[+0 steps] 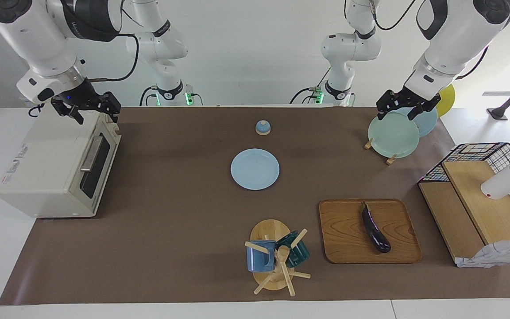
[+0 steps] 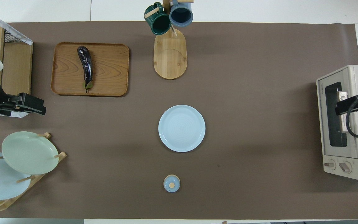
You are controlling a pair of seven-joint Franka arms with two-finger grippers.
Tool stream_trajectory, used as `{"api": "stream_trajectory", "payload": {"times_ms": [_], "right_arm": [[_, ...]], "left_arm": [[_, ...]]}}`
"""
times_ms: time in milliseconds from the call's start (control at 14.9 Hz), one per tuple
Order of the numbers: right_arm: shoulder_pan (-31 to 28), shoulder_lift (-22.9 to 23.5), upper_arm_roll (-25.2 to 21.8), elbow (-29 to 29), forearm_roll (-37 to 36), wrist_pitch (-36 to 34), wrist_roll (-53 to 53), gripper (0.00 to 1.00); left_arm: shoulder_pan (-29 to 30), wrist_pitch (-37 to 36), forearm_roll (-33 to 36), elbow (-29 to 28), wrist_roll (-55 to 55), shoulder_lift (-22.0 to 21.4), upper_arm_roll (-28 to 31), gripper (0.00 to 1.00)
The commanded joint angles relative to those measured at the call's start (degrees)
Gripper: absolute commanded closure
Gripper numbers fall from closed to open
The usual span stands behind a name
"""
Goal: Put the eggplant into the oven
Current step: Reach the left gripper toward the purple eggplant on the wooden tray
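Note:
The eggplant, long, glossy and dark purple, lies on a wooden tray toward the left arm's end of the table. The cream-white oven stands at the right arm's end. Its dark glass door is shut and faces the middle of the table. My right gripper hangs open over the oven's top edge by the door, holding nothing. Over the plate rack, my left gripper is open and empty too, well apart from the eggplant.
A light blue plate sits mid-table, a small blue lid nearer the robots. A mug tree stands beside the tray. The plate rack and a wire-and-wood shelf fill the left arm's end.

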Motion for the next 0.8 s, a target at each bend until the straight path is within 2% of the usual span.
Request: {"api": "stream_trajectory", "payload": {"times_ms": [0,268,736], "right_arm": [[-0.2,-0.7,0.2,-0.6,1.5,0.7,0.6,0.0],[-0.2,-0.8,0.2,-0.6,1.5,0.7,0.5,0.0],[-0.2,-0.7,0.2,-0.6,1.5,0.7,0.5,0.0]], "left_arm": [[0.0,-0.1,1.2,0.9,-0.4,0.5,-0.2,0.0],[-0.1,0.1,1.0,0.6,-1.0,0.3,-0.2,0.0],[-0.3,7.6,0.7,-1.6,-1.2,1.0,-0.2,0.0]]}}
